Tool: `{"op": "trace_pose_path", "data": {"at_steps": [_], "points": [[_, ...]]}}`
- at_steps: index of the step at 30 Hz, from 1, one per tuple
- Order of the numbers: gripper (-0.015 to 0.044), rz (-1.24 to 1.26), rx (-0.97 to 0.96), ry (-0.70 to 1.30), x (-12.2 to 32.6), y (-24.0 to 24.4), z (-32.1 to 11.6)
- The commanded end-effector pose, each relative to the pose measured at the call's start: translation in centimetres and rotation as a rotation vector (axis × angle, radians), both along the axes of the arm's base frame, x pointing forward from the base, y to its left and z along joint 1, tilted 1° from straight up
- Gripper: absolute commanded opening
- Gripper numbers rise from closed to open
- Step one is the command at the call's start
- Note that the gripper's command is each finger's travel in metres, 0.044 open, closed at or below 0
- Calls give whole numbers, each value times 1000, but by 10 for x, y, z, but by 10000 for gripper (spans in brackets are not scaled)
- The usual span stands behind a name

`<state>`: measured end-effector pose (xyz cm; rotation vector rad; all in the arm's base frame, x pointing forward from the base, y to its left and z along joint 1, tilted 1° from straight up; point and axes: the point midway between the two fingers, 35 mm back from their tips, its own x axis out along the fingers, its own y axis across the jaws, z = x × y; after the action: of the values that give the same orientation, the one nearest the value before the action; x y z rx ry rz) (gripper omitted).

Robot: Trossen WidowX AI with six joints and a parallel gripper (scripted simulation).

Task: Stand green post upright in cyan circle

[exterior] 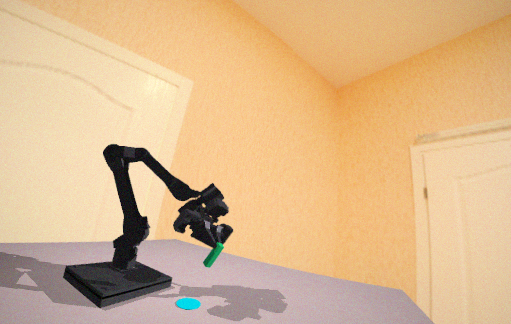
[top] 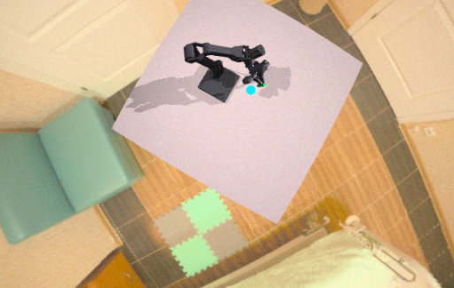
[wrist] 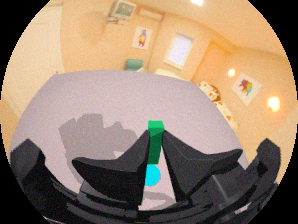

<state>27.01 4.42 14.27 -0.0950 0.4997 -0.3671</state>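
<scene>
Beige walls and pale doors enclose a lilac table (top: 237, 147) (exterior: 317, 300) (wrist: 110, 95), on which the arm's base (top: 208, 88) (exterior: 84, 285) stands near the circle (top: 250, 90) (exterior: 188, 303) (wrist: 153, 175). The jaws (top: 261, 82) (exterior: 220, 243) are clamped on the post (top: 263, 84) (exterior: 213, 255) (wrist: 155, 142), gripping it near one end. It is held in the air above the table, tilted, off to the side of the circle away from the base.

Handling, as judged: light, stiff, unlikely to break; smooth flat faces may pivot if the foot lands on an edge. The present hold near the upper end appears suitable, leaving the foot free. Further tilting to vertical is required before lowering. No obstacle is seen between post and circle; the base, on the circle's other side, warrants clearance.
</scene>
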Motion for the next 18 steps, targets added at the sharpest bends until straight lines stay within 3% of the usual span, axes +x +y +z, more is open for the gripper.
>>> {"op": "trace_pose_path", "data": {"at_steps": [1, 18], "points": [[23, -2, -9, -26, -2, 0, 1], [23, -12, -18, -124, -10, 0, 4]]}}
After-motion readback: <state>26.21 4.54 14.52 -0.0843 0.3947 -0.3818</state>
